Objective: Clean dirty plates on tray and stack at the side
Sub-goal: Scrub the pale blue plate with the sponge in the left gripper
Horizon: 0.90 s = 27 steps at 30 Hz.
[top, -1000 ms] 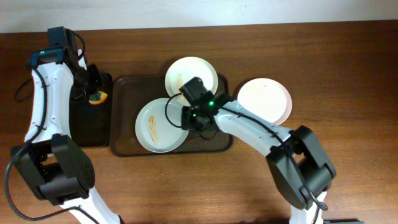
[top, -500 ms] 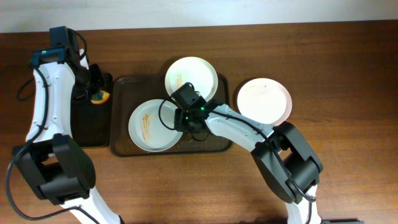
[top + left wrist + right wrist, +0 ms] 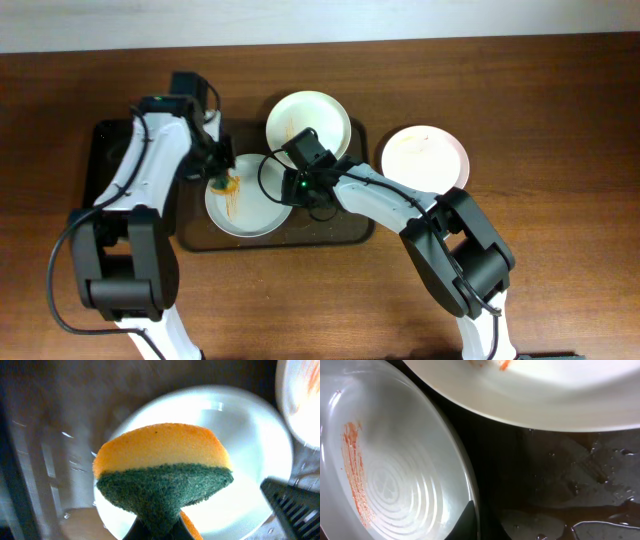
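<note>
Left gripper point(image 3: 220, 178) is clamped on a sponge point(image 3: 162, 467), orange foam backed by a green scouring layer. It holds the sponge over the left part of the front plate point(image 3: 255, 210); whether sponge and plate touch I cannot tell. Right gripper point(image 3: 302, 190) sits at that plate's right rim. In the right wrist view its fingers appear pinched on the rim, one tip inside the dish, bracing it.

The front plate lies in the dark brown tray point(image 3: 200, 235), whose floor looks wet, and carries an orange-red streak point(image 3: 354, 467) down its left side, just beside the sponge. Behind it the back plate point(image 3: 308, 122), also smeared, rests at the tray's far edge, close against the front one. A third plate point(image 3: 424, 160), plain white, lies on the table point(image 3: 560, 120) just off the tray's right end. A narrow black tray point(image 3: 105, 165) sits to the left, under the left arm.

I judge the step in hand to be scrubbing the front plate, with one plate apparently done and one waiting. The next move calls for pressing the sponge onto the streak and sweeping along it while the right gripper holds firm, since the plate could skid on the wet tray.
</note>
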Motion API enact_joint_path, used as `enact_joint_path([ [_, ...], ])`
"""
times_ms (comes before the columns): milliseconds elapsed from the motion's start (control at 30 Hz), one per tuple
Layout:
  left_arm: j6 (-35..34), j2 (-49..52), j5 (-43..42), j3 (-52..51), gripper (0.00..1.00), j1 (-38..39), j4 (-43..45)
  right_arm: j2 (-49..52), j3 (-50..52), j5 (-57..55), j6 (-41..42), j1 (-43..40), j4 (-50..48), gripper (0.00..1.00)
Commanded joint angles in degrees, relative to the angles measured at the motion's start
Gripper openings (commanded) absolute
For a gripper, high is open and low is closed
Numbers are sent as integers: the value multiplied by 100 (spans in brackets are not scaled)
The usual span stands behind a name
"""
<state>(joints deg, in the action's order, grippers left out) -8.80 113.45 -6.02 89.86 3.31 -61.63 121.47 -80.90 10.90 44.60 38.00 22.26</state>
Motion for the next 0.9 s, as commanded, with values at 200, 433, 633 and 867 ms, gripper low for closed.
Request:
enact_joint_path([
  [200, 586, 4, -173, -1445, 1, 118, 1495, 109, -76, 140, 28, -15, 2, 4],
  [433, 586, 4, -361, -1497, 1, 114, 892, 109, -76, 140, 28, -15, 42, 4],
  [633, 584, 9, 208, -1499, 1, 114, 2616, 109, -76, 138, 24, -15, 87, 4],
  [867, 654, 9, -203, -1497, 1, 114, 1248, 109, -76, 140, 24, -15, 87, 4],
])
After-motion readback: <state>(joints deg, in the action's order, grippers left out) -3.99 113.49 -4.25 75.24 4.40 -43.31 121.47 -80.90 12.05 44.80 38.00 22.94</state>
